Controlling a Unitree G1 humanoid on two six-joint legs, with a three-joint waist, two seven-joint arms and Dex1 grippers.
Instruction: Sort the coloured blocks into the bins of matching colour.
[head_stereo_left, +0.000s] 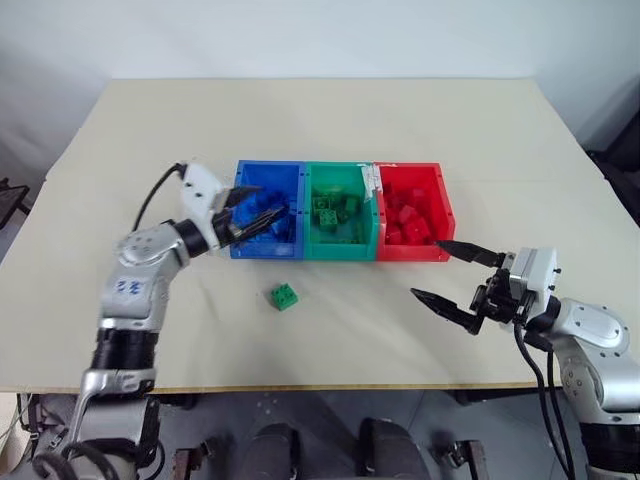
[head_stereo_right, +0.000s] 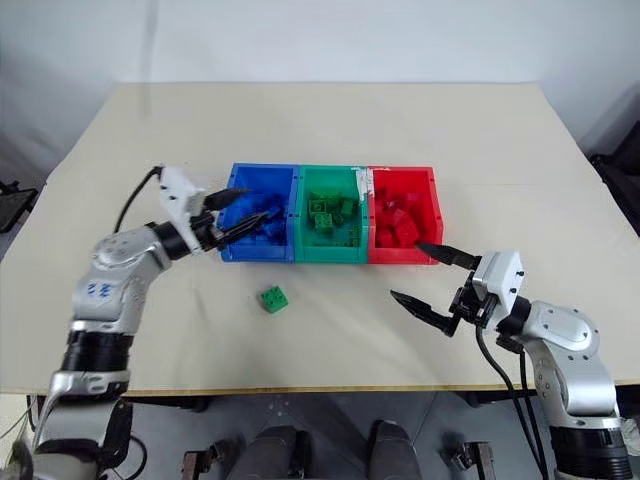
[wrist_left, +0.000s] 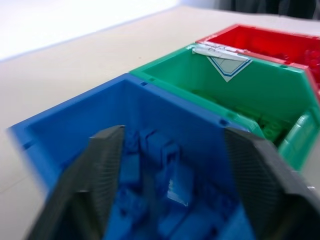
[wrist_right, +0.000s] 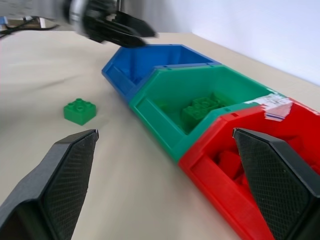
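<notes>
Blocks: one green block loose on the bench, lower centre-left of the frame, just in front of the seam between blue and green bins, touching neither. Other bricks sit in bins of their own colour: blue in blue, green in green, red in red.
Bins: blue bin, green bin, red bin joined in a row mid-frame, blue at left, red at right. Open-topped, rigid moulded plastic with sloped front walls. White label on the rim between green and red.
Left hand: left hand at the blue bin's left front corner, level, pointing to frame right over the bin. Fingers spread, nothing between them; wrist view looks between the two black fingers down onto the blue bricks.
Right hand: right hand at lower right of the frame, level, pointing toward frame left. Fingers wide apart, empty; upper fingertip just off the red bin's front right corner.
Textures: black fingers have cross-hatched pads, tapering to points. Bricks studded, glossy. Bench matte beige.
Room: wide bare bench behind the bins and at both sides; front edge runs below the green block.
</notes>
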